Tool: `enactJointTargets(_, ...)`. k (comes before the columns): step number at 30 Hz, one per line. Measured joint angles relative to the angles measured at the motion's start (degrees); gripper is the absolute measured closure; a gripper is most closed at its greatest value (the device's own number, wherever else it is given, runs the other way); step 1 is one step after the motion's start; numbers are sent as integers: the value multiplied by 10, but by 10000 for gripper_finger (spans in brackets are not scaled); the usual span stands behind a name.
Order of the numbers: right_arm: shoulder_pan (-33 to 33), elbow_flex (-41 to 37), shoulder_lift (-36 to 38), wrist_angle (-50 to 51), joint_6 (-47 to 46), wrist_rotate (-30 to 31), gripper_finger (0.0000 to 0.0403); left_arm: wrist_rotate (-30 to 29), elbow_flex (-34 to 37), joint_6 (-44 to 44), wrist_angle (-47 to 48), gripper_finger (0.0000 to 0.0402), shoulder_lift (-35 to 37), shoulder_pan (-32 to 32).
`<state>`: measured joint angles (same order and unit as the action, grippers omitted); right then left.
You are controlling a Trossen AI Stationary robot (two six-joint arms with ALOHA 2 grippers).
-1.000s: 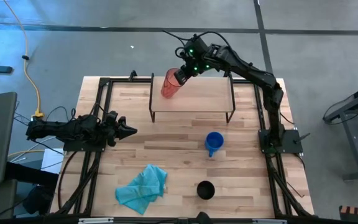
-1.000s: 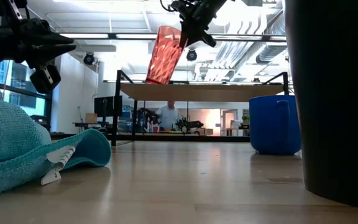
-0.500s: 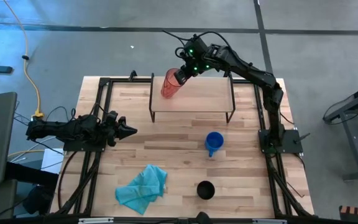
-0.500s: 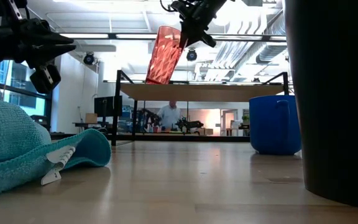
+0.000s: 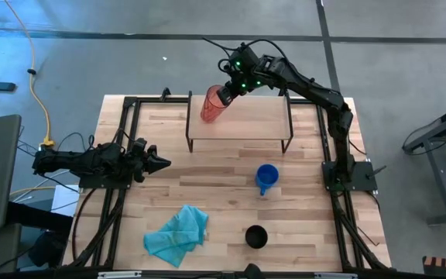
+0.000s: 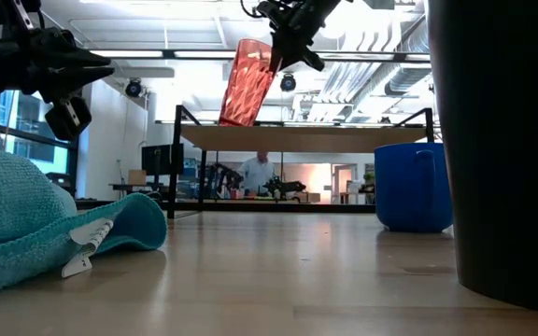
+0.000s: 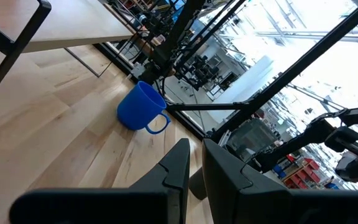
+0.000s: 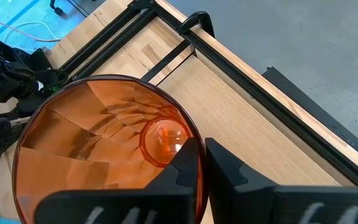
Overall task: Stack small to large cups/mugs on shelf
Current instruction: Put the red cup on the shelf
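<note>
Dark jointed arms, green LEDs

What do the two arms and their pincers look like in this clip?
Both arms are dark, nearly black, built of jointed segments. The right arm carries looping black cables and small green lights near its wrist. The right pincer has two flat, dark, angular fingers, as does the left pincer. The left arm looks bulkier, with cables along it. No markings are readable.

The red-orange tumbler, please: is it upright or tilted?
Tilted. The red-orange tumbler leans in the right tool, held by its rim above the shelf.
</note>
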<state>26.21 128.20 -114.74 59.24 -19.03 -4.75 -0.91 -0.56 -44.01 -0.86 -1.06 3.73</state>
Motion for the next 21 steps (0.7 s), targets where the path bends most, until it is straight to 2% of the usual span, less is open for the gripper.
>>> enactJointTargets(21, 0, 0, 0, -7, 0, -5, 393, 0, 0, 0, 0, 369, 0, 0)
